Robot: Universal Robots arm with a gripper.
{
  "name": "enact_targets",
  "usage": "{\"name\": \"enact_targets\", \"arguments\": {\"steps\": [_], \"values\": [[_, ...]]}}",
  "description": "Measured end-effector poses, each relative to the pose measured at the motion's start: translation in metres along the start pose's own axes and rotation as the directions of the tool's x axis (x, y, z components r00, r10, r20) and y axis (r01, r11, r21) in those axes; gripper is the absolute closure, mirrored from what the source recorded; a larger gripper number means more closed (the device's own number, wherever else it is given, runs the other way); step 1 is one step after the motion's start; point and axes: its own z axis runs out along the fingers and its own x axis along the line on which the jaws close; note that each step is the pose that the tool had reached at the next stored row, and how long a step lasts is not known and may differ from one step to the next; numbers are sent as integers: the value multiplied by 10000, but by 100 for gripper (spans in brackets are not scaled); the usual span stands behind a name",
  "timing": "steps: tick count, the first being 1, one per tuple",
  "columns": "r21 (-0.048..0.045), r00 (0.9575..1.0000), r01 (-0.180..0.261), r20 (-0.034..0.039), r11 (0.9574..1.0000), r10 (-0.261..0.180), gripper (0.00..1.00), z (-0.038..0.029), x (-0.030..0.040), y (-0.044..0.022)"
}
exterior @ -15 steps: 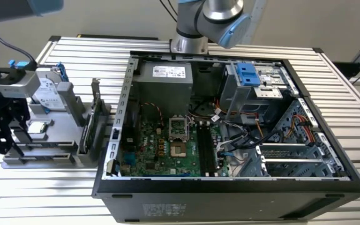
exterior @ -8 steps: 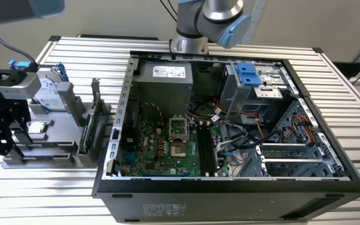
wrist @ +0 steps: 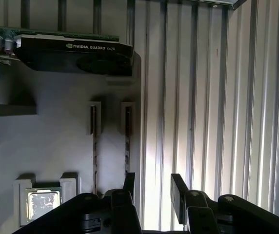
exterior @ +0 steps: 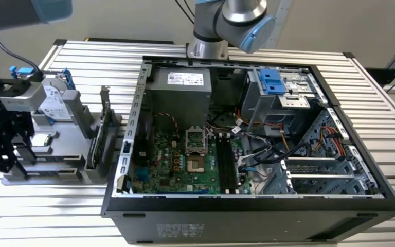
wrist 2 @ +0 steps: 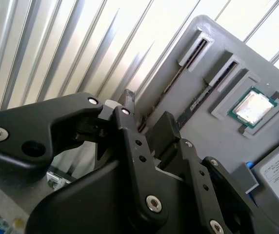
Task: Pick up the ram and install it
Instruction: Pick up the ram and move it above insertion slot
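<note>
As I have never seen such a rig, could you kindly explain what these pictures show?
It is one robot arm standing on a slatted metal table. The exterior view looks on from off the arm; both wrist views come from cameras riding near its tool. On the table lies an open computer case, and to the exterior view's left a grey holder with spare parts: an expansion card, a processor chip, a hard drive. The black tool hangs open near the holder's two narrow slots, holding nothing. Whether ram sits in them I cannot tell.
</note>
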Motion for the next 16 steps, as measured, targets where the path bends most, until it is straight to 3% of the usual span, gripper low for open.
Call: {"name": "enact_targets", "arguments": {"steps": [16], "values": [[3,9998,3,224,10000,-4,0,78,12,-1]]}}
